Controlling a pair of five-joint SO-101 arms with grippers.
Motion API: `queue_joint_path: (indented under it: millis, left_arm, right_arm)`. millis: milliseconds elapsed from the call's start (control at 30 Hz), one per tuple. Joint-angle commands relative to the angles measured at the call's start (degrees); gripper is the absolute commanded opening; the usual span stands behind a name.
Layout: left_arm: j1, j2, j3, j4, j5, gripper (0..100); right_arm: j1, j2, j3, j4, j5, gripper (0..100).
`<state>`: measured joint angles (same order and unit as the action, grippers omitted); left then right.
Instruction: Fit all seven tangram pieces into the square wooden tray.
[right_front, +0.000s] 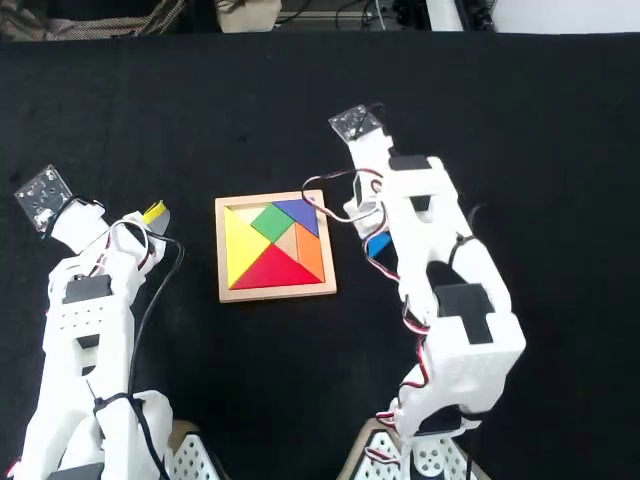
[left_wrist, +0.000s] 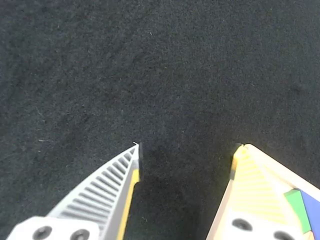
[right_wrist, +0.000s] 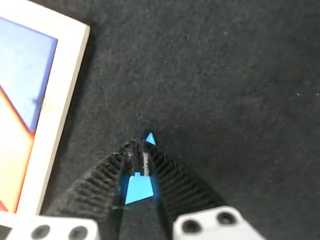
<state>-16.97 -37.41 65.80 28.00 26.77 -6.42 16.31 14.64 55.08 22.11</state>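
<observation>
A: Tray (right_front: 276, 294) location?
B: On the table (right_front: 520, 120) between my two tools, tangram pieces (right_front: 268, 268) flat inside it. Its edge lies near my right tool (right_wrist: 142, 142), its corner just beside one finger of my left tool (left_wrist: 189, 147).
A: Tool states?
B: Left released, spread wide over the black table. Right clenched, tips pressed together, blue strip (right_wrist: 137, 189) between them, can't tell what.

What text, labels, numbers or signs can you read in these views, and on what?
None to read. The wooden tray, its coloured pieces and the black table bear no words, numbers or signs. The speckled plates on the left arm and the right arm show only dots, no characters.
</observation>
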Motion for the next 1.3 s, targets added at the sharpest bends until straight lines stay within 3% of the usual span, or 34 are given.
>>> queue_joint_path:
  millis: [0, 500, 667, 833, 1100, 1267]
  left_arm:
    - [0.7, -1.1, -0.6, -1.0, 0.1, 29]
    - [0.7, -1.1, -0.6, -1.0, 0.1, 29]
    - [0.7, -1.3, -0.7, -1.1, 0.1, 29]
    - [0.7, -1.4, -0.7, -1.1, 0.1, 29]
    - [0.7, -1.3, -0.7, -1.1, 0.1, 29]
    - [0.7, -1.3, -0.6, -1.1, 0.1, 29]
  right_arm:
    - [-1.0, 0.1, -3.4, 0.4, 0.7, 1.1]
    - [9.1, -0.3, -3.2, -2.8, 0.7, 1.1]
    - [4.3, -5.1, -2.2, 0.6, 0.5, 1.1]
    - [-2.3, -9.5, 5.3, -6.2, 0.9, 1.1]
    - [-2.4, -4.0, 3.5, -7.1, 2.5, 1.1]
    - [1.6, 3.8, -4.5, -2.0, 5.1, 1.1]
